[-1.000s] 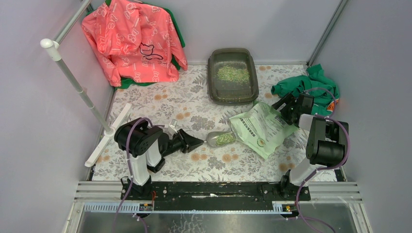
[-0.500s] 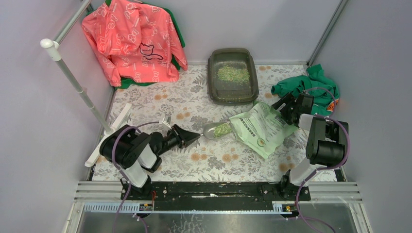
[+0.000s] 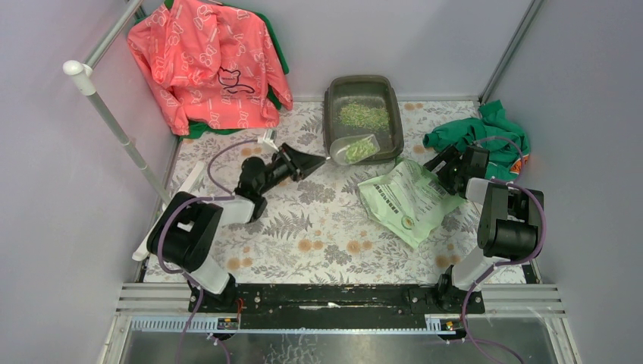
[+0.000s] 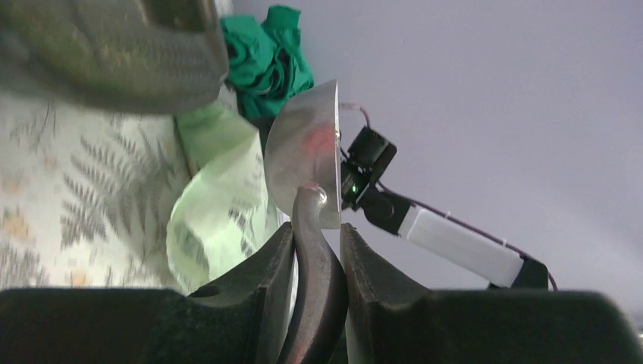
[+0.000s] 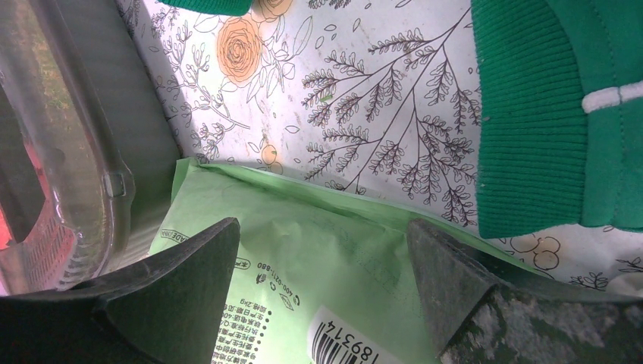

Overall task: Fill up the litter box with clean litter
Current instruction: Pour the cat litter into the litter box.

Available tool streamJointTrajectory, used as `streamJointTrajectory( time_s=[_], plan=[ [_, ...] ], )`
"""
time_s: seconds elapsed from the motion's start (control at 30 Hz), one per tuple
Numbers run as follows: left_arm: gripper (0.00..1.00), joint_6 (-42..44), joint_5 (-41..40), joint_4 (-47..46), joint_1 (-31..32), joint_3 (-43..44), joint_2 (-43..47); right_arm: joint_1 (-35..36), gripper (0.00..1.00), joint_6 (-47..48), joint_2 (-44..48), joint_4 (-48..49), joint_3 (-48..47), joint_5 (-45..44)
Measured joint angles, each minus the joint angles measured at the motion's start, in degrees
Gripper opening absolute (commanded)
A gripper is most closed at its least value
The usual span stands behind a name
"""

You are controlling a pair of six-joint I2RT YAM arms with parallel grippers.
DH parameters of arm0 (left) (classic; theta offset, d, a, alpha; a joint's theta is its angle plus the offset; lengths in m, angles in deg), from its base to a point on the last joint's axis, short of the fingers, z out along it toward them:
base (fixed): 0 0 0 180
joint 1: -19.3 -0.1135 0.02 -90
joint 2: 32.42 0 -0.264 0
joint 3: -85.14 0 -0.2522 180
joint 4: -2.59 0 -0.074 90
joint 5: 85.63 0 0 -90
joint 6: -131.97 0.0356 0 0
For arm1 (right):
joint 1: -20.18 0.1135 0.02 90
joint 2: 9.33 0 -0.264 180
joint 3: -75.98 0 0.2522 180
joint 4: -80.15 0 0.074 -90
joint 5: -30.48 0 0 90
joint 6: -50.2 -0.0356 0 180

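Observation:
The dark grey-olive litter box [image 3: 331, 114] stands at the back of the floral mat, with a patch of clean litter [image 3: 364, 115] on its floor. My left gripper [image 3: 321, 158] is shut on the handle of a small grey scoop [image 3: 354, 149]. The scoop carries pale green granules and hangs at the box's near rim. In the left wrist view the curved handle [image 4: 315, 258] is clamped between both fingers, with the scoop bowl [image 4: 303, 148] beyond. My right gripper [image 3: 442, 162] is open, its jaws straddling a corner of the light green bag [image 3: 406, 201] and resting against it [image 5: 341, 303].
A crumpled green garment [image 3: 485, 130] lies behind the right gripper. A pink jacket [image 3: 208, 64] hangs at the back left over a white rail [image 3: 114, 121]. Grey walls close in the mat on three sides.
My left arm has swung the loaded scoop from beside the bag's mouth up and back to the litter box's near rim. The right arm and the bag have not moved.

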Motion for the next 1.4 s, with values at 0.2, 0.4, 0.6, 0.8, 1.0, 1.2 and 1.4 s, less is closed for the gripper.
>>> streamJointTrajectory(
  time_s=[0.2, 0.4, 0.6, 0.8, 1.0, 1.2, 1.4],
  plan=[
    [0.00, 5.90, -0.72, 10.67, -0.96, 17.33, -6.47, 0.00, 0.89, 0.00, -0.02, -0.02, -0.02, 0.00],
    [0.00, 13.09, -3.78, 22.56, -1.14, 32.72, -17.20, 0.00, 0.90, 0.00, -0.04, -0.02, -0.07, 0.02],
    [0.00, 23.02, -9.99, 38.12, -0.70, 46.75, -24.52, 0.00, 0.90, 0.00, -0.09, 0.00, -0.09, 0.11],
    [0.00, 30.10, -18.80, 54.34, 1.38, 60.85, -28.63, 0.00, 0.89, 0.00, -0.13, 0.09, -0.09, 0.24],
    [0.00, 42.42, -30.23, 70.25, 5.75, 73.33, -29.64, 0.00, 0.90, 0.00, -0.22, 0.24, -0.09, 0.50],
    [0.00, 51.98, -40.39, 81.00, 9.60, 80.72, -29.66, 0.00, 0.90, 0.02, -0.22, 0.26, -0.09, 0.50],
    [0.00, 59.54, -49.20, 87.71, 13.42, 82.86, -29.73, 0.00, 0.89, 0.02, -0.22, 0.26, -0.09, 0.50]
  ],
)
